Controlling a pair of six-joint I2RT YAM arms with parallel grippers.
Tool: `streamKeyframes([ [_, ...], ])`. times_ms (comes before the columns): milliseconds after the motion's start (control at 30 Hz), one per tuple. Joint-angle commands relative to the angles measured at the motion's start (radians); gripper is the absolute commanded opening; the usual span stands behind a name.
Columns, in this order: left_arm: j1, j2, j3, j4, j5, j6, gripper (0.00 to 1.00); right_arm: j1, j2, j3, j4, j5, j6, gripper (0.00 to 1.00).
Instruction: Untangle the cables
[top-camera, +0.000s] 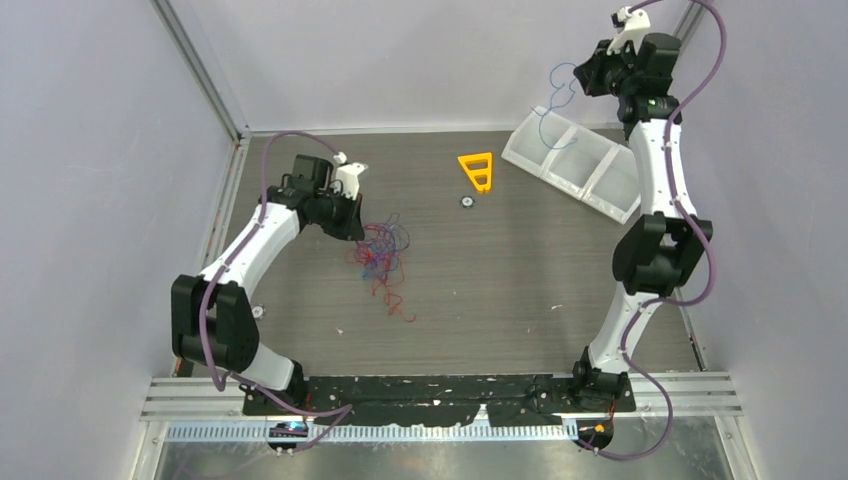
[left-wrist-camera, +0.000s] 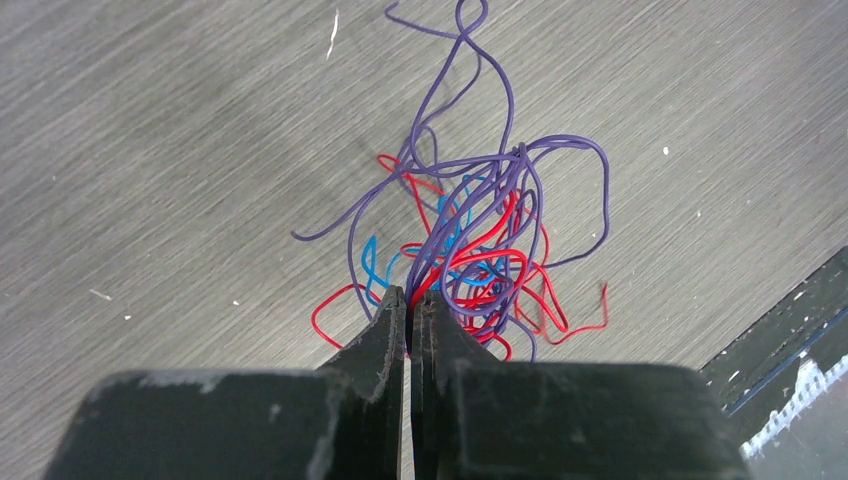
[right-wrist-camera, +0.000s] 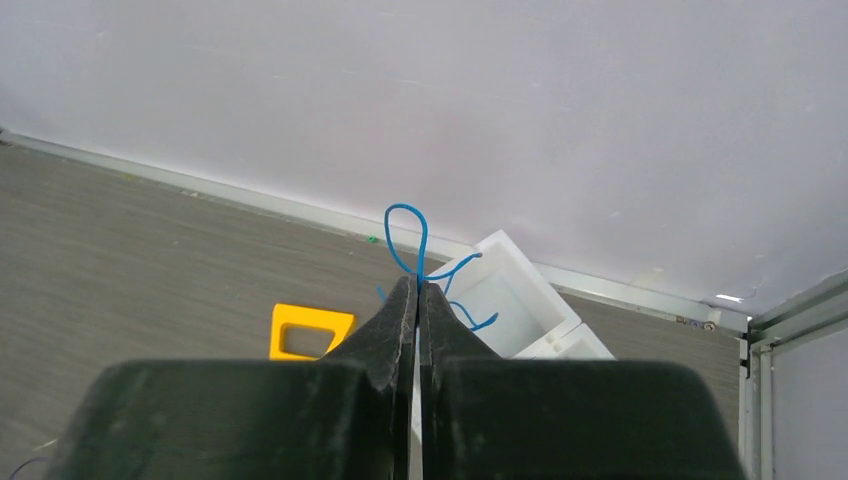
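Note:
The cables form a tangled clump (top-camera: 380, 255) of red, blue and purple wire on the table, left of centre. My left gripper (top-camera: 352, 228) is shut on strands at the clump's left edge; in the left wrist view the clump (left-wrist-camera: 480, 240) fans out from the pinched fingertips (left-wrist-camera: 411, 297). My right gripper (top-camera: 590, 75) is raised at the back right, above the tray. It is shut on a single blue cable (top-camera: 553, 100) that dangles toward the tray. In the right wrist view that blue cable (right-wrist-camera: 415, 235) loops up from the closed tips (right-wrist-camera: 418, 285).
A white compartmented tray (top-camera: 580, 160) lies at the back right, under the right gripper, also seen as the tray (right-wrist-camera: 505, 290) in the right wrist view. An orange plastic triangle (top-camera: 477, 170) and a small round part (top-camera: 466, 201) lie at the back centre. Walls close in on three sides.

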Motion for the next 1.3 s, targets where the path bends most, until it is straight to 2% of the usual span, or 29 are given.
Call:
streamKeyframes([
  [0,-0.004,0.027,0.019,-0.025,-0.017,-0.005,0.0,-0.01,0.132,0.143,0.05,0.041,-0.007,0.05],
  [267,-0.003,0.092,0.041,-0.072,-0.04,0.024,0.0,-0.011,0.32,0.279,0.081,0.045,-0.002,0.06],
  [733,-0.003,0.145,0.091,-0.073,-0.01,0.015,0.0,0.014,0.399,0.166,0.033,0.05,-0.103,0.05],
  [800,-0.004,0.135,0.088,-0.072,0.003,0.015,0.0,0.018,0.403,0.174,-0.002,0.041,-0.108,0.12],
  [867,-0.002,0.117,0.081,-0.069,0.022,0.015,0.0,0.02,0.396,0.187,-0.041,0.023,-0.11,0.29],
  [900,-0.003,0.107,0.077,-0.065,0.032,0.014,0.0,0.02,0.383,0.193,-0.054,0.014,-0.11,0.42],
  [1033,-0.002,0.067,0.054,-0.041,0.071,-0.006,0.0,0.02,0.305,0.177,-0.122,-0.025,-0.125,0.66],
  [1167,-0.001,0.037,0.031,-0.006,0.15,-0.045,0.0,0.02,0.191,0.128,-0.212,-0.095,-0.137,0.8],
  [1267,0.001,0.002,-0.013,0.052,0.225,-0.094,0.0,0.026,0.075,0.02,-0.303,-0.217,-0.115,0.83],
])
